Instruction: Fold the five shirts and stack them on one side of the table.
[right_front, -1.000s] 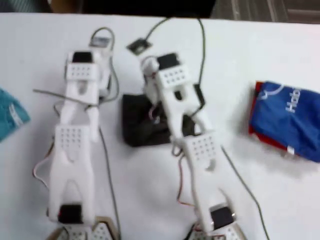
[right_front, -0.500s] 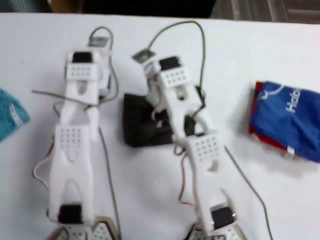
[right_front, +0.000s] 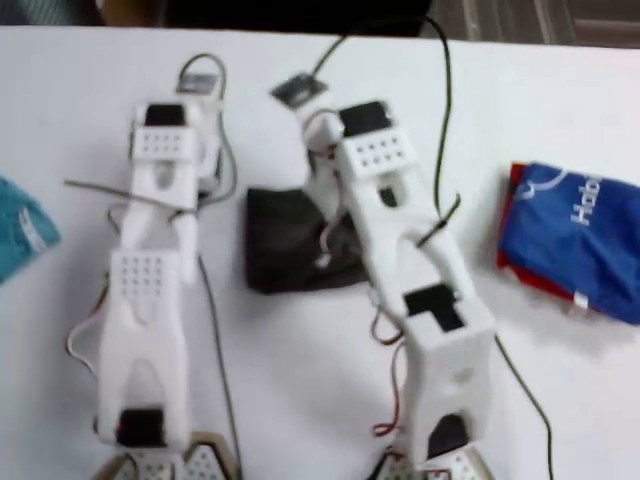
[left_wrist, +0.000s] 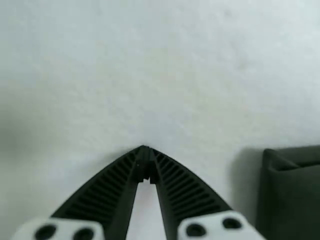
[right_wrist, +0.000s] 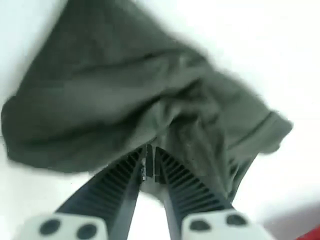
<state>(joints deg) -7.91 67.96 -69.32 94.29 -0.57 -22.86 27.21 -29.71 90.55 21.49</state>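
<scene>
A dark grey-green shirt (right_front: 290, 240) lies bunched mid-table between the two arms. In the right wrist view my right gripper (right_wrist: 149, 159) is shut, its tips empty above this dark shirt (right_wrist: 125, 95). The right arm (right_front: 400, 230) leans over the shirt's right side. My left gripper (left_wrist: 145, 156) is shut and holds nothing; it hangs just above bare white table, with the dark shirt's edge (left_wrist: 292, 192) close beside it. A folded blue shirt (right_front: 575, 240) rests on a red one (right_front: 512, 240) at the right. A teal shirt (right_front: 22, 235) lies at the left edge.
Cables (right_front: 440, 120) loop from the right arm across the back of the white table (right_front: 560, 90). More wires (right_front: 215, 330) run beside the left arm (right_front: 150, 250). Bare table lies behind the arms and between the dark shirt and the blue stack.
The right arm has swung to the right and risen toward the camera, its cable looping wider. The dark shirt has stayed in place. The left arm has not moved.
</scene>
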